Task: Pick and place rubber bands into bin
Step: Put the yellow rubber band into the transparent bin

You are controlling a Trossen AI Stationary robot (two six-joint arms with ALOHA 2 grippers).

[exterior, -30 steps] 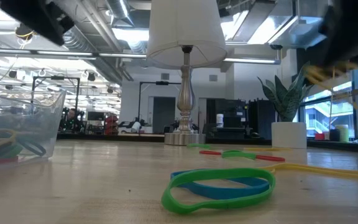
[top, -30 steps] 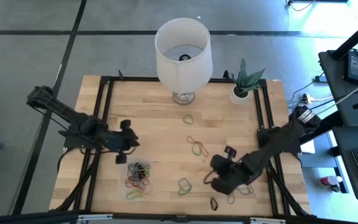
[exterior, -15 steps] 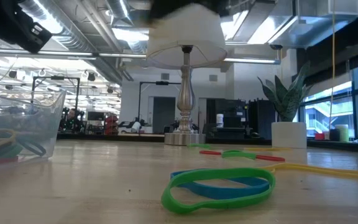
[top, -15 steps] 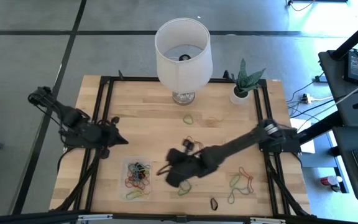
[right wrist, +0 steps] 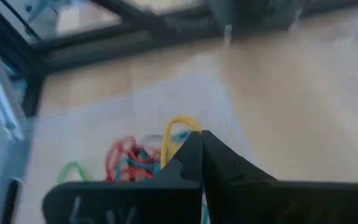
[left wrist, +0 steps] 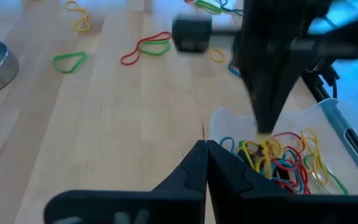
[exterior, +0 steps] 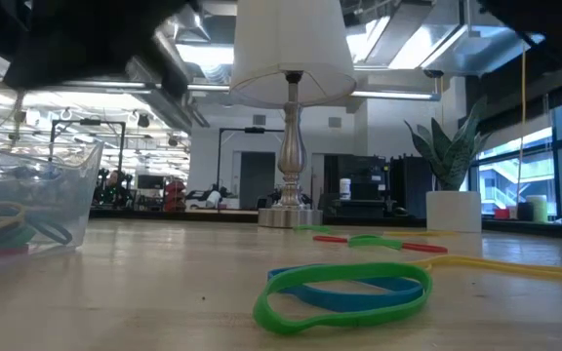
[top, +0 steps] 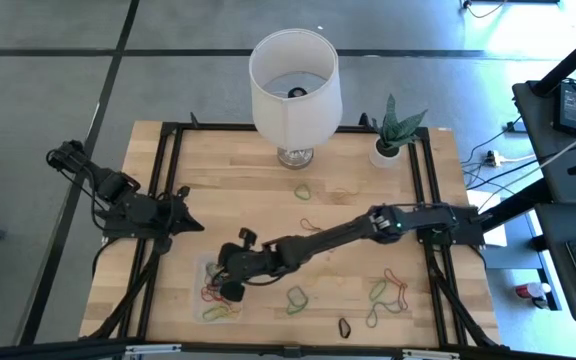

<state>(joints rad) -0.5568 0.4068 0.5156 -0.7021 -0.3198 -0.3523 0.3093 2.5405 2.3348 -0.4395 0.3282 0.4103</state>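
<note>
The bin [top: 208,268], a clear shallow tray near the table's front left, holds several coloured rubber bands [left wrist: 284,163]. My right gripper [top: 230,288] reaches across the table and hangs above the bin, shut on a yellow rubber band [right wrist: 178,127]. My left gripper [top: 188,224] waits shut, left of and a little behind the bin, holding nothing. More rubber bands lie loose on the wood: a green one [top: 302,190], a red and green pair [top: 316,236], a green and blue pair [top: 296,297] and a black one [top: 345,327]. My right gripper pinches the yellow rubber band [right wrist: 166,146] between its two fingertips [right wrist: 213,155]. The fingers slant down from the table's right side. The free loop of the band sticks out past the fingertips, clear of the table, over the bands in the bin [left wrist: 263,144].
A white lamp [top: 294,85] and a potted plant [top: 392,135] stand along the far edge. Black frame rails [top: 163,200] run down both sides of the table. More bands [top: 383,293] lie at the front right.
My right gripper has swept from the table's front right toward the left edge with the yellow band, stretching its arm out across the table, and now hangs over the bin. My left gripper has drawn back from the bin toward the left edge, staying shut.
</note>
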